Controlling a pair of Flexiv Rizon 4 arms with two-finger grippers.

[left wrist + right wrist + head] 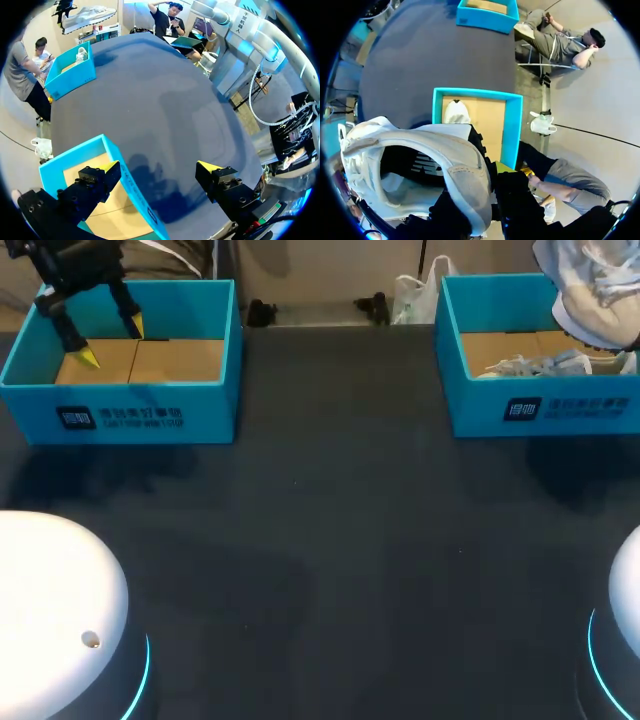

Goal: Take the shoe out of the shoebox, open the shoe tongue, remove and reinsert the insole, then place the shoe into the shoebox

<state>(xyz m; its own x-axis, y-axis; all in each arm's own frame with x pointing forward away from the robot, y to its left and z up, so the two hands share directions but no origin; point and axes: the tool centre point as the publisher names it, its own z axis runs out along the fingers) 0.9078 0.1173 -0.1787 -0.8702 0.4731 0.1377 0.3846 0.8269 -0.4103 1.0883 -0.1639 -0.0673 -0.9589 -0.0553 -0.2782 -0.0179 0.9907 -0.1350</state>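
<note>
Right wrist view gives what the head view cannot: the right gripper (492,172) is clamped on the heel rim of the white shoe (420,150), with one finger outside the heel and the other inside the opening. The shoe hangs directly above the right shoebox (512,125). On the brown floor of this box lies a white thing (456,111) that I cannot identify. In the head view only a part of the shoe (590,290) is seen, over the far side of the right shoebox (480,405).

The left gripper (112,343) is well apart from the right shoebox, above the left shoebox (210,410). Its fingers are spread and hold nothing. In the left wrist view this gripper (159,170) has a wall of the left shoebox (75,152) passing under the gap.

Between the two boxes lies a wide stretch of dark table (340,540).

Each box has white print (120,417) on its front wall. The shoe's dark insole carries a light logo (427,162).
</note>
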